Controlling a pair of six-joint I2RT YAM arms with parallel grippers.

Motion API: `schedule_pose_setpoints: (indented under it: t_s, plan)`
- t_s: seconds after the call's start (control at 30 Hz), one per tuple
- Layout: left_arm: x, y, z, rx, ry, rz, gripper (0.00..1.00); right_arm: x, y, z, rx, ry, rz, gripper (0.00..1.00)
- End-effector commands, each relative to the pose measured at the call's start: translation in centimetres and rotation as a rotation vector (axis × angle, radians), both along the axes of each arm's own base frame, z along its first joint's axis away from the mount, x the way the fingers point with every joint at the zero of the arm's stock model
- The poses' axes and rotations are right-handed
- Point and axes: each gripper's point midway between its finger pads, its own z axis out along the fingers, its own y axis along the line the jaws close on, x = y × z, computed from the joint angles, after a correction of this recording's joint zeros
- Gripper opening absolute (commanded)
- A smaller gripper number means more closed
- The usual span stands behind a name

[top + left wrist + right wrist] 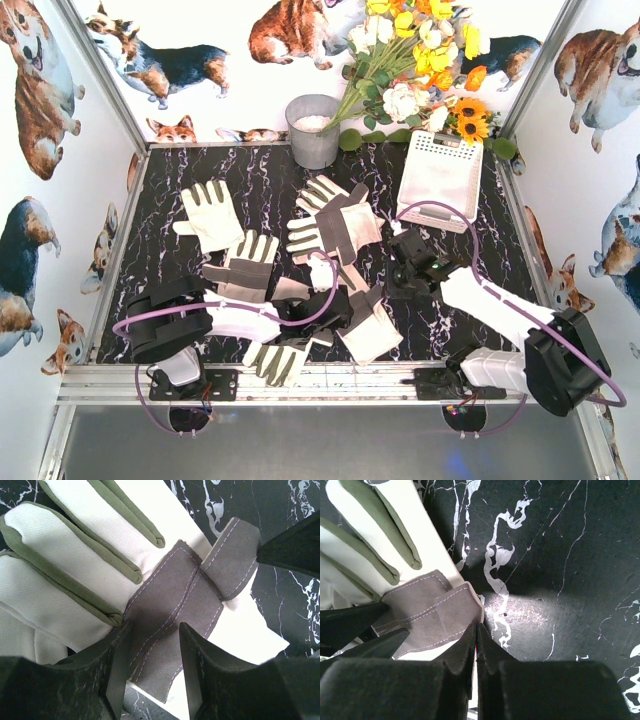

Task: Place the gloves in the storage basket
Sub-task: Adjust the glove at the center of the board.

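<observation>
Gloves [330,225] lie scattered, overlapping, on the bench [250,170]; storage basket [440,180] sits back right, well apart. Fabric looks soft, light and floppy: pinch at the cuff or a grey patch [170,600]. Left hand [152,627] part-open astride that patch. Right hand [476,627] closed tight at a patch edge; catch uncertain.

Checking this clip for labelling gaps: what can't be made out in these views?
1. Left wrist view: whether the left gripper clamps or only straddles the cream-white fabric glove with grey patches; the gripper itself hides the contact.
2. Right wrist view: whether the shut right gripper has pinched the grey edge of the glove there; the gripper covers the spot.
3. Top view: white contents of the round grey metal bucket, too small to identify.
</observation>
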Motion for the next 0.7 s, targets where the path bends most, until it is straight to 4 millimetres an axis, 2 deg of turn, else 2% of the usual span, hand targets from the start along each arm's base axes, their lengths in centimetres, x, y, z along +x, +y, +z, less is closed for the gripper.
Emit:
schedule_pose_setpoints:
  t_s: [0.0, 0.1, 0.27, 0.3, 0.53, 0.67]
  plan:
    - [-1.4, 3.2, -3.5, 0.156, 0.062, -0.032, 0.38, 1.9, 1.4, 1.0, 0.043, -0.055, -0.003, 0.0]
    - [-1.2, 3.6, -3.5, 0.168, 0.057, -0.025, 0.38, 1.8, 1.3, 0.1, 0.032, -0.036, -0.01, 0.0]
    - [-1.3, 4.6, -4.2, 0.174, 0.075, -0.035, 0.38, 1.8, -0.2, -1.9, -0.064, 0.0, -0.04, 0.0]
    - [-1.2, 4.4, -3.4, 0.163, 0.065, -0.041, 0.38, 1.7, -0.4, -2.1, -0.077, 0.009, -0.04, 0.0]
    - [-1.1, 5.4, -2.5, 0.177, 0.06, -0.021, 0.38, 1.2, -0.6, -2.1, -0.069, 0.015, -0.053, 0.0]
    - [-1.3, 5.7, -2.8, 0.157, 0.068, -0.008, 0.38, 0.6, -1.3, -2.2, -0.102, 0.032, -0.051, 0.0]
